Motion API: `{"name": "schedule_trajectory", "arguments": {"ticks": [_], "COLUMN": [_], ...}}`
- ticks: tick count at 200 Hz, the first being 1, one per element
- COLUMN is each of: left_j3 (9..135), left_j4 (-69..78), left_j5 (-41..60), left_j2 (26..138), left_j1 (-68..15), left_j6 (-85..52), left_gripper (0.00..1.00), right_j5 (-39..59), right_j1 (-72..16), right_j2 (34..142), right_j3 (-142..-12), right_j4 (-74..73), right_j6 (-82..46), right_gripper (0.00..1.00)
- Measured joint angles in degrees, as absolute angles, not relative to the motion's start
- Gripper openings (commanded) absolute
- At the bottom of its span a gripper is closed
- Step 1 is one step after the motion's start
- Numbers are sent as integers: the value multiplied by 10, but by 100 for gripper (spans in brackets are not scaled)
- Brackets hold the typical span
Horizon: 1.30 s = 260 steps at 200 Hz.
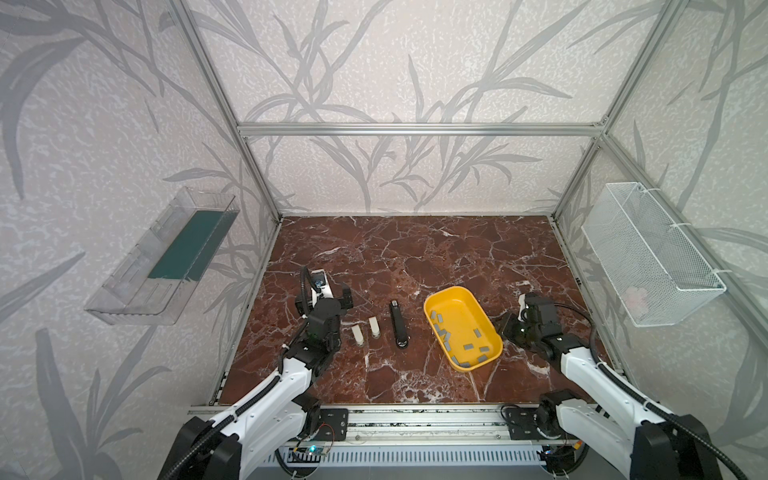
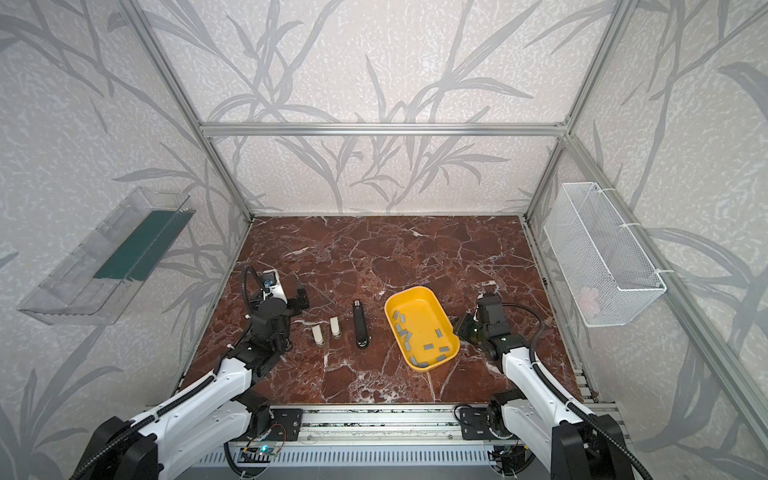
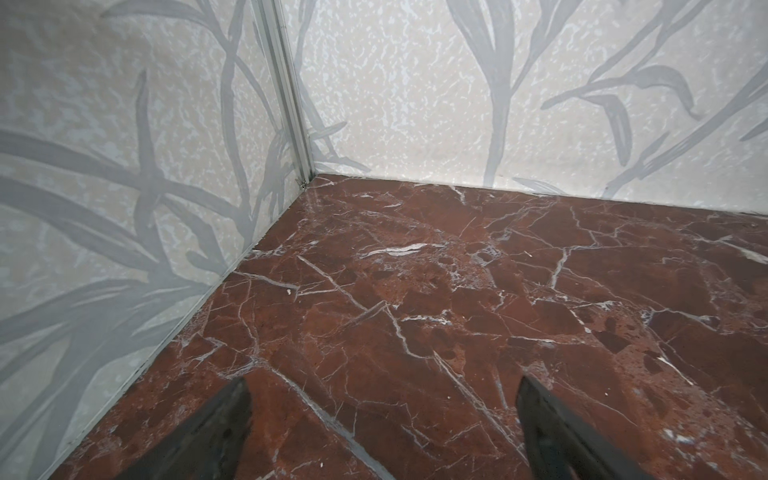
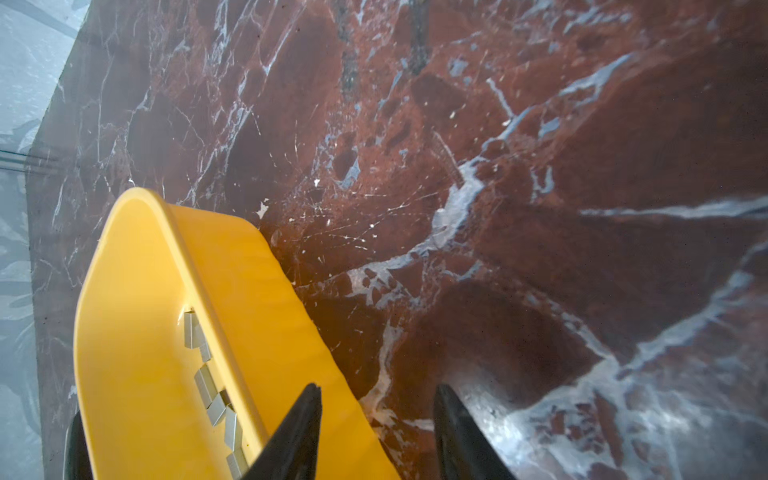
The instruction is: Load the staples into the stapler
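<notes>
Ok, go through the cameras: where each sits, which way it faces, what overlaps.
Top views: high over the front edge, looking down and back across the marble table; left arm and right arm show, stapler and yellow tray between them.
Left wrist: on the left arm, facing the back-left corner; the open left gripper shows its fingertips.
Right wrist: on the right arm, looking steeply down beside the tray; the right gripper shows parted fingertips.
Shared: right wrist and both top views show the tray and its staples.
</notes>
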<state>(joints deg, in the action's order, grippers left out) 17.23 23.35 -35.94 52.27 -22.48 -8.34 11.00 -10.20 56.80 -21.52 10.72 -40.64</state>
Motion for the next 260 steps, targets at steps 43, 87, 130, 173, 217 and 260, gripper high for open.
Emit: {"name": "schedule_trajectory", "arguments": {"ticks": [43, 87, 130, 173, 217, 260], "left_j3": [151, 147, 187, 187, 225, 141], "left_j4": [272, 321, 312, 401, 406, 584], "left_j5": [-389, -396, -356, -262, -178, -142], "left_j2": [514, 615, 731, 755, 809, 901], "left_j1": [-215, -170, -133, -45, -17, 13], "left_j6": [-47, -25, -15, -37, -37, -44], "left_gripper": [100, 100, 100, 100, 100, 99], "right_j5": [95, -92, -236, -196, -97, -31], "right_j1": [-47, -18, -15, -8, -6, -6], "right_j2": [580, 566, 663, 768, 873, 925], "right_j3": [-242, -244, -201, -158, -110, -114], "right_j4": [82, 5, -159, -371, -600, -697], "right_j6": [-402, -328, -230, -144, -70, -36], "right_gripper": [63, 77, 84, 86, 88, 99]}}
